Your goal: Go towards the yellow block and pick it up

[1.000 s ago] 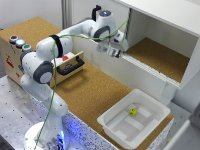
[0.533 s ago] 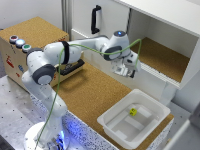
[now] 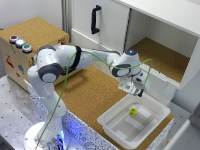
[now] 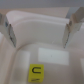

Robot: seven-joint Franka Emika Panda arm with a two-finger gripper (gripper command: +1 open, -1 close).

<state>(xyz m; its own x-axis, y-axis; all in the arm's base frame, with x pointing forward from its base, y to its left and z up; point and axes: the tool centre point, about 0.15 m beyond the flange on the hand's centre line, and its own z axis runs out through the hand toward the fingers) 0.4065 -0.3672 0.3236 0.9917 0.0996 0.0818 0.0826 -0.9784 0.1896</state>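
The yellow block (image 3: 133, 112) is a tiny bright cube lying on the floor of a white tray (image 3: 110, 120) at the exterior view's lower right. In the wrist view the yellow block (image 4: 36, 72) shows a dark mark on its face. My gripper (image 3: 136, 89) hangs above the tray's far edge, short of the block and well above it. It is open, with nothing between its fingers (image 4: 8, 31), and the tray's inside shows between them.
A white cabinet (image 3: 165, 30) with an open compartment stands behind the gripper, its door handle (image 3: 94, 19) to the left. A cork-topped box with coloured buttons (image 3: 20, 43) sits at the exterior view's left. Cork board (image 3: 90, 95) covers the table.
The arm has swung toward the exterior view's right and downward, bringing the gripper from beside the cabinet to above the white tray.
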